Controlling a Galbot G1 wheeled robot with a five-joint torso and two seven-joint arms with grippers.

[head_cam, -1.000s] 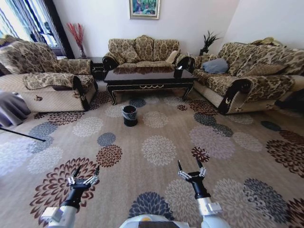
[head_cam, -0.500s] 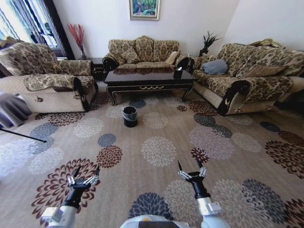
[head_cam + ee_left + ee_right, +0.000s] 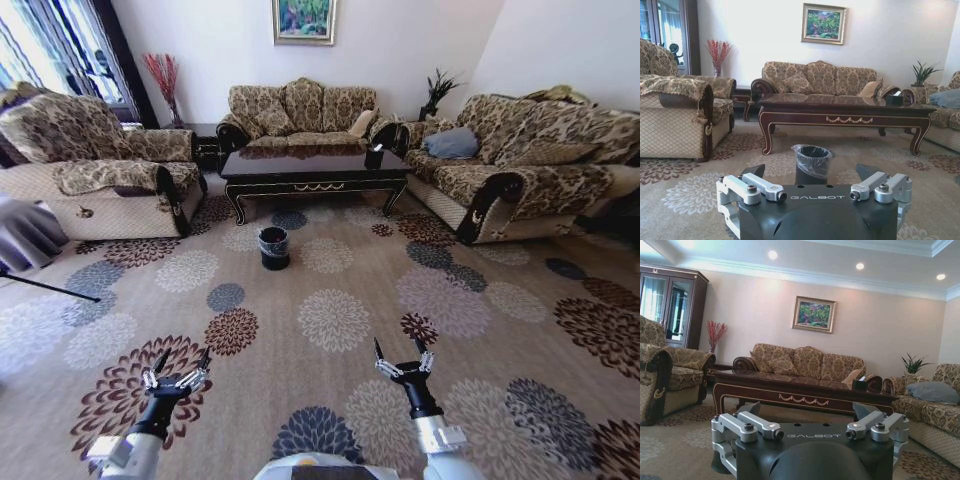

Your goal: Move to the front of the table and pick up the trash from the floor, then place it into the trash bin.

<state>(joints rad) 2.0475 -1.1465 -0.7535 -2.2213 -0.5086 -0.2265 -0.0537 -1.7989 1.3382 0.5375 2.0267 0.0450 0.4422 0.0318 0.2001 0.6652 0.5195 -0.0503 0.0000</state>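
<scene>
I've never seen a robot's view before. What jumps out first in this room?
The floor, a carpet of big round flower medallions, fills the foreground. At its far end a glossy dark table stands among patterned sofas, with a small black trash bin before it. Low in front, left gripper and right gripper hover open.

Black bag-lined trash bin (image 3: 273, 247) upright on floor (image 3: 330, 300) before table (image 3: 314, 164) (trash possibly unseen).
</scene>
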